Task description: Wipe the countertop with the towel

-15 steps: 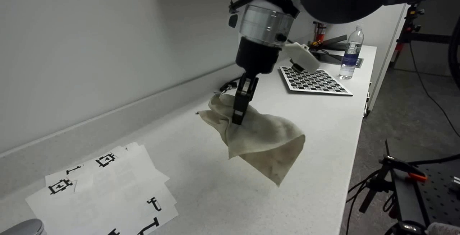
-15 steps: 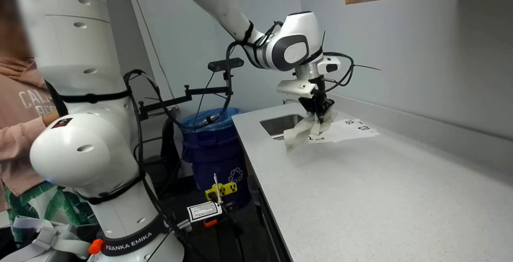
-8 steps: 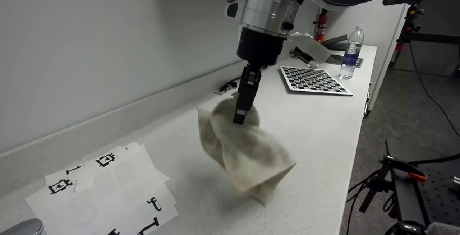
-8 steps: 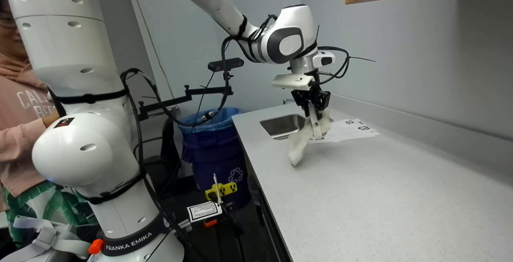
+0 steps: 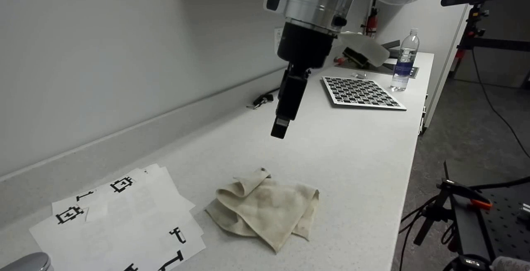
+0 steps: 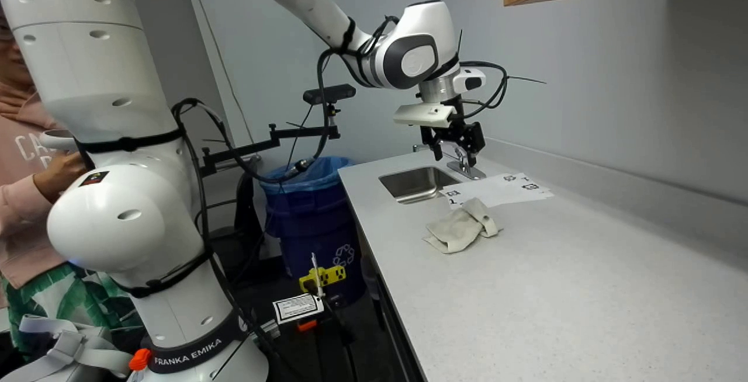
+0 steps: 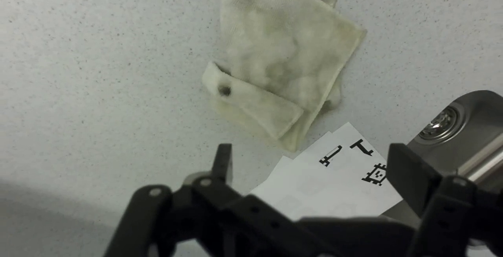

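On speckled countertop (image 7: pixel 118 60), 1 rumpled, stained towel (image 5: pixel 268 206)

A stained beige towel (image 5: pixel 271 204) lies rumpled on the white countertop (image 5: pixel 345 151).

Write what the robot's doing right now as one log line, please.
gripper: open, holding nothing, above counter | towel: loosely folded on counter | papers: beside towel | wiping: none now
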Motion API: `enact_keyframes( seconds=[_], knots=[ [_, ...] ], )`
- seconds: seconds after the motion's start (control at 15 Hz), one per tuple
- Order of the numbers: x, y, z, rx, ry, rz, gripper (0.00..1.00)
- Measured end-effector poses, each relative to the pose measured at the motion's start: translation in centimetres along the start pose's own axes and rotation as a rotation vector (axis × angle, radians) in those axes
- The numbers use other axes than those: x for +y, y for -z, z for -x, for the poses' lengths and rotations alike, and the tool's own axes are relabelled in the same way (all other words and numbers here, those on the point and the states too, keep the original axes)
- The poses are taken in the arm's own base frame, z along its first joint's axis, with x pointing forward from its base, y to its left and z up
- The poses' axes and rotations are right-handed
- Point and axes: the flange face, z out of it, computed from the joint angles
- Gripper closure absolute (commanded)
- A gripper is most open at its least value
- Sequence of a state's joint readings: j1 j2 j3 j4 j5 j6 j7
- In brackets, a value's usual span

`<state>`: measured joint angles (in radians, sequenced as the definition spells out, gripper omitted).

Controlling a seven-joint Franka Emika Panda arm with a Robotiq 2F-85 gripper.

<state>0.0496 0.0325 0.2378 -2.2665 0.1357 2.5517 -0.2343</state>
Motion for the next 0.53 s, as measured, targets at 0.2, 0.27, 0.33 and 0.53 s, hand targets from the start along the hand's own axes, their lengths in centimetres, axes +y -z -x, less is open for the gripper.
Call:
enact_keyframes(
  seconds=[0.2, 0.27, 0.33, 0.53],
  knots=[
    [-0.1, 0.1, 1.2, 0.010, -0.017, -0.009, 0.00],
    [-0.2, 0.1, 1.7, 0.015, -0.023, -0.011, 0.00],
    [-0.3, 0.0, 2.3, 0.019, -0.029, -0.012, 0.00],
    [-0.2, 0.1, 4.1, 0.031, -0.044, -0.001, 0.00]
  ],
)
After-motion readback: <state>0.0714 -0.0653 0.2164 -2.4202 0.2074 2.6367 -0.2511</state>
